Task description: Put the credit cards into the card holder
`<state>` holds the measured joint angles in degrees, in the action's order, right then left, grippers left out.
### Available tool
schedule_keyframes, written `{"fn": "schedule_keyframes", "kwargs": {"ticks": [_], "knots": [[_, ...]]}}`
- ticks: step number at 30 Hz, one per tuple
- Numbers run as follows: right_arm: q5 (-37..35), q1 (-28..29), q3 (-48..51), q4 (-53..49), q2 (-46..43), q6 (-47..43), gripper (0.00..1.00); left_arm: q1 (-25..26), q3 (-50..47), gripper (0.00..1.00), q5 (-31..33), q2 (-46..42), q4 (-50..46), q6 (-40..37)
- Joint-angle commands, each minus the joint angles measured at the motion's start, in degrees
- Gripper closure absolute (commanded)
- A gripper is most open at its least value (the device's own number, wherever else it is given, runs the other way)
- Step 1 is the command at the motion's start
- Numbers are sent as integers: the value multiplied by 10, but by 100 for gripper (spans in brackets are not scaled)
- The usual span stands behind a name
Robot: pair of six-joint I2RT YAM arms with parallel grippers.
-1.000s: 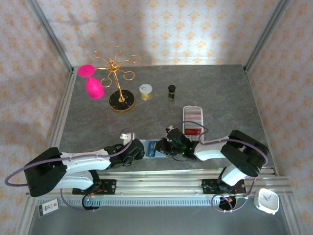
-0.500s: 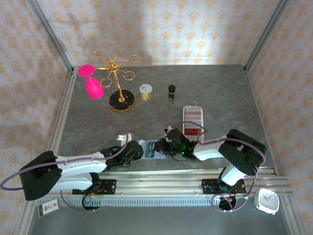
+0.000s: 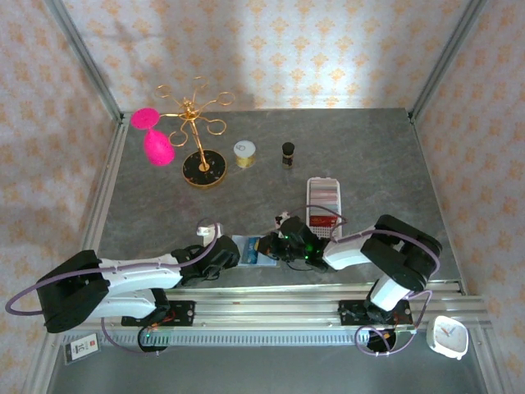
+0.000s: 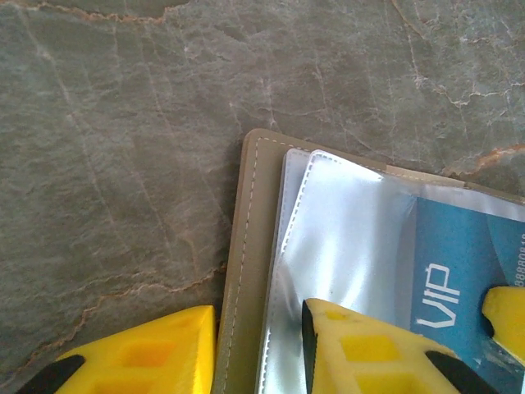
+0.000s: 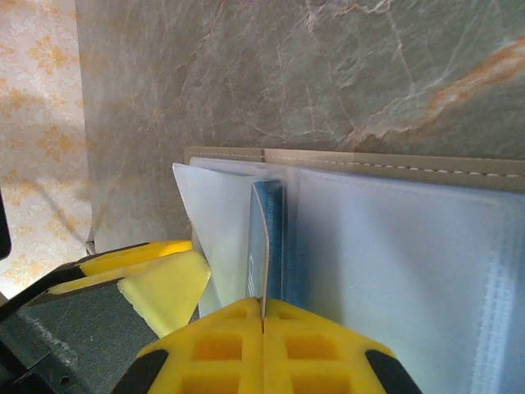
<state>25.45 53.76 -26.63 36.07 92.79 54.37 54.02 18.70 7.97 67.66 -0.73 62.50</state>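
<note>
One grey marbled table [image 3: 369, 156] carries everything. Two white-and-black arms reach in from its near edge, the left arm [image 3: 123, 275] and the right arm [image 3: 394, 254], and their tips meet at the table's near middle.

At the far left stands one gold wire jewellery stand on a round black base [image 3: 203, 168], with two bright pink oval pieces [image 3: 157, 146] beside it. One long white perforated plastic tray [image 3: 324, 180] lies right of centre and holds a row of pale cards [image 3: 324, 201] too tightly packed to count. One white round clock [image 3: 448, 336] sits off the table at the near right.

One small grey-green fold-over card holder [image 4: 246, 246] lies open and flat between the two grippers, its clear plastic sleeves [image 4: 344, 230] facing up. The left gripper [image 4: 258, 353] straddles the holder's outer edge, with one yellow finger on the table side and the other over the sleeves. The fingers stand apart, and whether they clamp anything I cannot tell.

The right gripper [image 5: 262, 324] has its fingers pressed together on one blue plastic credit card [image 5: 267, 238] printed "VIP". The card's far end sits among the sleeves.

At the far middle stand one small gold-rimmed round jar [image 3: 244, 153] and, to its right, one tiny dark bottle [image 3: 288, 153].
</note>
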Motion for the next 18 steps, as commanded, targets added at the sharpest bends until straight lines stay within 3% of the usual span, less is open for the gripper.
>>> {"fn": "schedule_keyframes", "kwargs": {"ticks": [1,5,9,13,18], "knots": [[-14,7,-20,-16,16,-16,100,0,-2,66,-15,18,24,-10],[-11,7,-37,-32,26,-31,94,1,-4,66,-16,23,27,-11],[-21,7,-58,-76,30,-57,80,1,-4,64,-18,27,30,-11],[-56,7,-83,-161,15,-92,66,0,-4,64,-22,25,31,-15],[-102,7,-84,-220,-29,-109,58,0,-10,64,-21,12,32,-17]]}}
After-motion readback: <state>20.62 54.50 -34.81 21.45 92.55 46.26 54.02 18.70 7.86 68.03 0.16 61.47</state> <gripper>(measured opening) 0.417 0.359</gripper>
